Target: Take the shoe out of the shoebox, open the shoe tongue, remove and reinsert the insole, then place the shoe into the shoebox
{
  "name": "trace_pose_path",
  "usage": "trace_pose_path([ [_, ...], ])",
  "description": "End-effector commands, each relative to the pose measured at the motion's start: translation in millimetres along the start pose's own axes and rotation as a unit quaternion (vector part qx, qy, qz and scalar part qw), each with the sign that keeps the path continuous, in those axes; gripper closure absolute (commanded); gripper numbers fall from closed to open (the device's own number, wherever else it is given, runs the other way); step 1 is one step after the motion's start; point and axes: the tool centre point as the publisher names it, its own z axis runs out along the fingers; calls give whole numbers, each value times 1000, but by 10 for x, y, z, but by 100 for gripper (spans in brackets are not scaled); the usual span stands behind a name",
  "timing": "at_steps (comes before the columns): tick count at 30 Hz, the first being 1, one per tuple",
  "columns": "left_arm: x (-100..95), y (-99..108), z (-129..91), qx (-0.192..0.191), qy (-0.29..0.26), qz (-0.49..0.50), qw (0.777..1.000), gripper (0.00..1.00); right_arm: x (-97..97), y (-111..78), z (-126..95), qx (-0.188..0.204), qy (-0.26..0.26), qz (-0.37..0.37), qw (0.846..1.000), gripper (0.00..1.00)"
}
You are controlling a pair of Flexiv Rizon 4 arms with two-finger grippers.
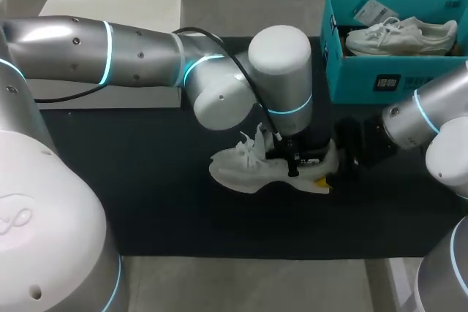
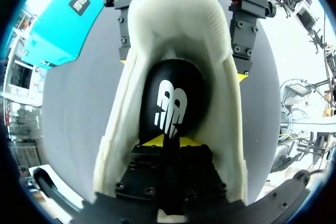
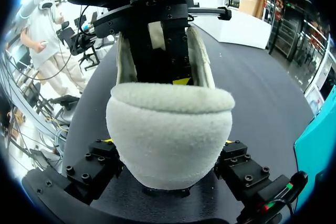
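Observation:
A white shoe [image 1: 238, 166] lies on the black mat with its toe to the left. My left gripper [image 1: 292, 160] comes straight down into its opening. In the left wrist view the yellow tips [image 2: 169, 141] stand close together, pinched on the black insole [image 2: 170, 103] with its white logo, between the shoe's padded walls [image 2: 178, 30]. My right gripper [image 1: 333, 169] is at the heel. In the right wrist view its fingers [image 3: 100, 169] press the padded heel [image 3: 170, 140] from both sides. The teal shoebox [image 1: 365, 78] stands at the back right.
A second white shoe [image 1: 398, 36] and a paper tag lie inside the shoebox. A flat white board [image 1: 110, 12] sits at the back left, partly under my left arm. Bare black mat [image 1: 146, 195] stretches left and in front of the shoe.

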Motion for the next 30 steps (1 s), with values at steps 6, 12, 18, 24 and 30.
trace_pose_path([
  [6,-94,167,193,40,5,-58,997,100,12,10,19,1,-1,0,1000,100],
  [12,-196,184,-50,57,8,-74,996,100,12,10,19,1,-1,0,1000,100],
  [18,-207,148,-274,89,24,-78,993,100,12,10,19,1,-1,0,1000,100],
  [24,-158,99,-489,124,43,-72,989,100,12,10,19,1,-1,0,1000,100],
  [30,-161,140,-645,167,73,-78,980,100,12,10,19,1,-1,0,1000,100],
])
